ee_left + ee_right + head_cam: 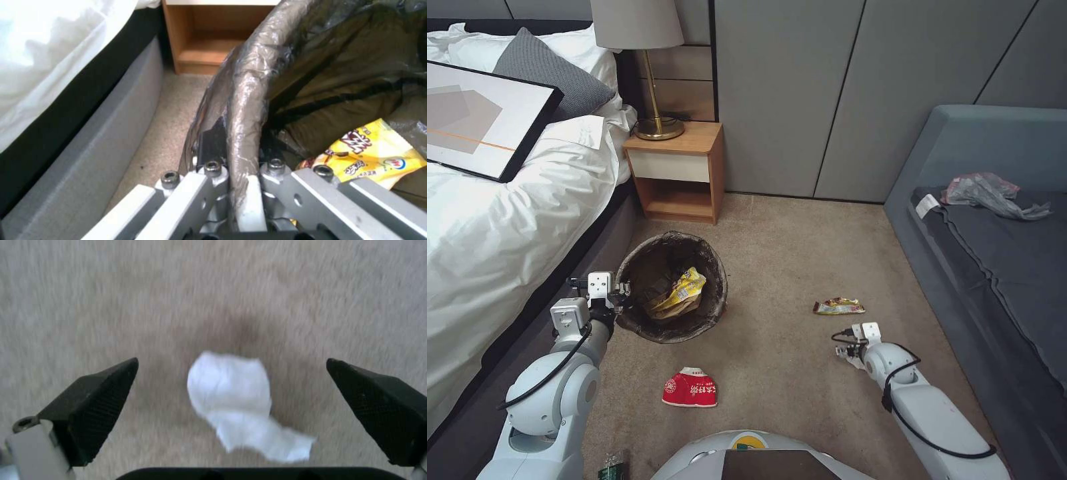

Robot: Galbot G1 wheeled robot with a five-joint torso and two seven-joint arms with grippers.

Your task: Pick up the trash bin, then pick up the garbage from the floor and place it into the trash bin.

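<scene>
The trash bin [715,293], lined with a dark bag, is held up off the carpet beside the bed. A yellow snack wrapper [686,289] lies inside it. My left gripper [622,291] is shut on the bin's bagged rim [245,106], one finger outside and one inside, with the yellow wrapper [373,156] close by. My right gripper [847,343] hangs low over the carpet, open, its fingers [98,406] either side of a crumpled white tissue [233,396]. A multicoloured wrapper [838,307] lies just beyond it. A crushed red-and-white bowl [690,388] lies near my base, and a green-labelled bottle [612,467] shows at the bottom edge.
The bed [487,247] with a framed picture runs along the left, close to the bin. A wooden nightstand [677,173] with a lamp stands behind the bin. A grey sofa [1000,267] with a crumpled plastic bag bounds the right. Open carpet lies between.
</scene>
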